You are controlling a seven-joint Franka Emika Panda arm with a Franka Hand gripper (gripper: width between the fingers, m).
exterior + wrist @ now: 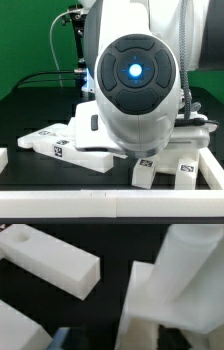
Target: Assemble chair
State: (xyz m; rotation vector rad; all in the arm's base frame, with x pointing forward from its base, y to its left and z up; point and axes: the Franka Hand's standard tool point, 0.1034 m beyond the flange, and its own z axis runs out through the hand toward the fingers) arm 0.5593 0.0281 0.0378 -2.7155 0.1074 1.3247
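1. The white chair parts lie on the black tabletop (30, 195).
2. In the exterior view, a big flat part (75, 140) with black-and-white tags lies low under the arm, toward the exterior view's left.
3. Two small parts, one (145, 172) and another (185, 172), lie near it, toward the exterior view's right.
4. In the wrist view, a thick white block (50, 260) lies apart from a tall white part (185, 274), with a dark gap between them.
5. The big round robot arm (135, 80) fills the middle of the exterior view and hides the tool.
6. The pictures do not show whether the tool is wide or closed, or whether it holds anything.
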